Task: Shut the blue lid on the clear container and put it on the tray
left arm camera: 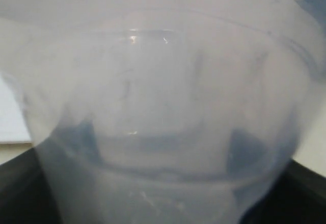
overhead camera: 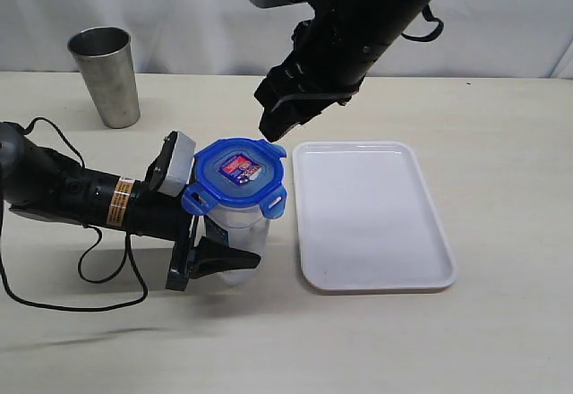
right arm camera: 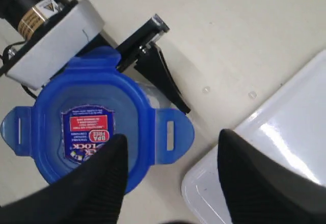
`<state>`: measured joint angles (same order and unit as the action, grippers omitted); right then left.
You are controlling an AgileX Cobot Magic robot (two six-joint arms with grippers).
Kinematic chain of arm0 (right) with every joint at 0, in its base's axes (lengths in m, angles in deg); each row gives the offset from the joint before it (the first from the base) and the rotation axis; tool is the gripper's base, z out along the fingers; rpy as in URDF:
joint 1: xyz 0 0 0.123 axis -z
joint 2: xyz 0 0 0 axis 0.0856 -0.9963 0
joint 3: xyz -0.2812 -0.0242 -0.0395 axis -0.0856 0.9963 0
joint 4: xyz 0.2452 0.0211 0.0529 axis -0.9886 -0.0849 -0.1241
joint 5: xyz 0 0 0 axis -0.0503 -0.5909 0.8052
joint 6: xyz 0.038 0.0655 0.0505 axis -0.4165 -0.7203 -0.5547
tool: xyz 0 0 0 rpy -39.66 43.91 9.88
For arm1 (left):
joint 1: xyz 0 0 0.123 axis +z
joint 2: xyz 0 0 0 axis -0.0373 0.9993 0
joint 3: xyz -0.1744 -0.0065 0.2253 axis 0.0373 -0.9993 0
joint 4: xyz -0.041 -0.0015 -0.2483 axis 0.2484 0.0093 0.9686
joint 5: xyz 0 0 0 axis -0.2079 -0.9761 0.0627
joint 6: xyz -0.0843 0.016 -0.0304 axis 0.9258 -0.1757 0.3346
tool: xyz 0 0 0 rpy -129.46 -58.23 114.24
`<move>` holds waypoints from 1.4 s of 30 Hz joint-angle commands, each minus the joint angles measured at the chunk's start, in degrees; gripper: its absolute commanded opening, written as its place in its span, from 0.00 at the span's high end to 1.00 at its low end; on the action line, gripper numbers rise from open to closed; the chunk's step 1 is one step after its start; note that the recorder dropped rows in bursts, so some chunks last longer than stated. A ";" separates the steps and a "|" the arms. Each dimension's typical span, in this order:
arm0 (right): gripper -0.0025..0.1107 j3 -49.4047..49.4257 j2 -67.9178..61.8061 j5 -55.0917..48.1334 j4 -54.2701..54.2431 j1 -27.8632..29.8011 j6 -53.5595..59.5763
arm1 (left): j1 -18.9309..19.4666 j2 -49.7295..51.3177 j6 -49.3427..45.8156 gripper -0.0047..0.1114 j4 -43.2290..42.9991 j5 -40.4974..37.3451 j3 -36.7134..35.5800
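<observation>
Left hand [overhead camera: 213, 228] clamps container [overhead camera: 240, 226]; right hand [overhead camera: 285, 118], spread apart above lid [overhead camera: 237, 175], should press its edges down evenly.

Right gripper [right arm camera: 170, 145] fingers [right arm camera: 99, 186] spread wide; one overlaps blue lid [right arm camera: 89, 102] edge. Lid flaps splayed outward. White tray [right arm camera: 285, 132] corner near lid, on table [right arm camera: 229, 30].

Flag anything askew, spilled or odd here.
Only the lid stands out. It sits on the container, but its flaps stick out sideways and are not snapped down. Nothing looks spilled or damaged.
</observation>
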<state>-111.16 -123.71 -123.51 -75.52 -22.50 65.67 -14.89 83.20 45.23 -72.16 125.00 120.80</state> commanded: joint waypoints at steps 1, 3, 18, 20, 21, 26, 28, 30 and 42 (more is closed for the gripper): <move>0.52 -6.84 -3.99 -3.65 0.04 -0.06 0.42 | 0.00 -0.15 0.44 0.96 -0.17 1.20 0.22; 0.52 -7.04 -4.74 -3.65 -0.08 -0.06 0.21 | 0.00 -0.15 0.44 0.96 -0.17 1.20 0.22; 0.52 -5.36 -9.22 -3.65 -2.46 -0.77 2.35 | 0.00 -0.15 0.44 0.96 0.99 1.42 0.22; 0.52 -3.78 -8.98 -3.65 -2.23 -0.77 2.35 | 0.00 -0.15 0.44 0.96 2.11 1.42 0.22; 0.52 -3.08 -8.51 -3.65 -1.58 -0.77 2.35 | 0.00 -0.15 0.44 0.96 2.11 1.42 0.22; 0.52 -3.07 -5.74 -3.65 -1.80 -0.77 2.46 | 0.00 -0.15 0.44 0.96 2.13 1.42 0.22; 0.52 -3.07 -4.61 -3.65 -1.95 -0.77 2.31 | 0.00 -0.15 0.44 0.96 2.02 1.42 0.22; 0.52 -3.07 -3.87 -3.65 -1.81 -0.77 1.85 | 0.00 -0.15 0.44 0.96 2.02 1.42 0.22; 0.38 -3.07 -3.11 -3.65 -1.41 -0.77 2.76 | 0.00 -0.15 0.44 0.96 2.03 1.42 0.22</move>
<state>-114.37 -127.20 -126.47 -77.85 -23.20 67.87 -14.86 83.30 45.53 -71.59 125.14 120.80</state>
